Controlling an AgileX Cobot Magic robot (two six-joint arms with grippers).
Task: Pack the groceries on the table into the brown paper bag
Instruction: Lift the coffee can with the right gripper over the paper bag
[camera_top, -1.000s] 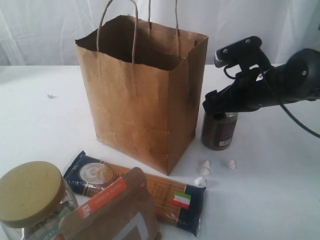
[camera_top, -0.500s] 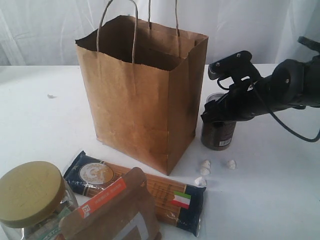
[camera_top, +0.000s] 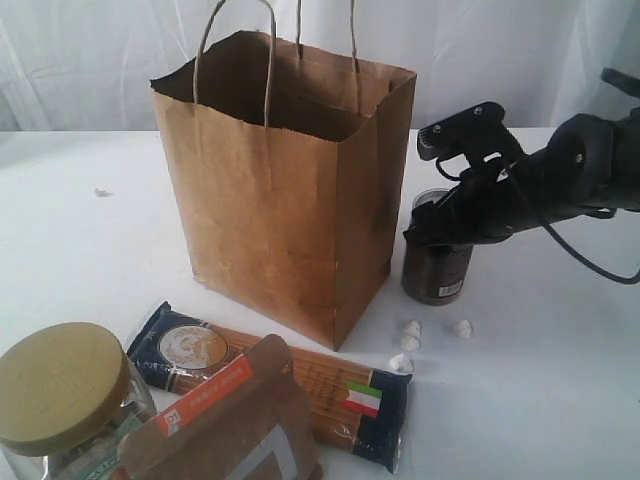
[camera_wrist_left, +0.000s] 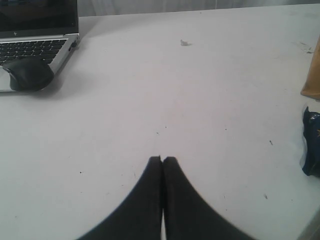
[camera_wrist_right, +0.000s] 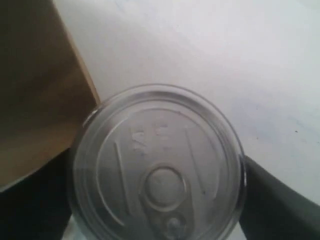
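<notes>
The dark pull-tab can (camera_top: 437, 275) stands on the table (camera_top: 540, 390) just right of the brown paper bag (camera_top: 280, 190). My right gripper (camera_top: 440, 228) is down over the can (camera_wrist_right: 157, 160), with a finger pressed against each side of its rim; the bag's wall (camera_wrist_right: 35, 90) is close beside it. The spaghetti pack (camera_top: 290, 380), the orange-labelled pouch (camera_top: 230, 420) and the gold-lidded jar (camera_top: 60, 390) lie in front of the bag. My left gripper (camera_wrist_left: 163, 159) is shut on nothing above bare table. The carton and the bottle are out of view.
A few small white scraps (camera_top: 410, 335) lie between the can and the spaghetti pack. A laptop (camera_wrist_left: 35, 35) with a black mouse (camera_wrist_left: 27, 72) sits far across the table from the left gripper. White curtains hang behind the bag.
My right gripper has come down, settling around the top of the can. The can and the other groceries have stayed where they were.
</notes>
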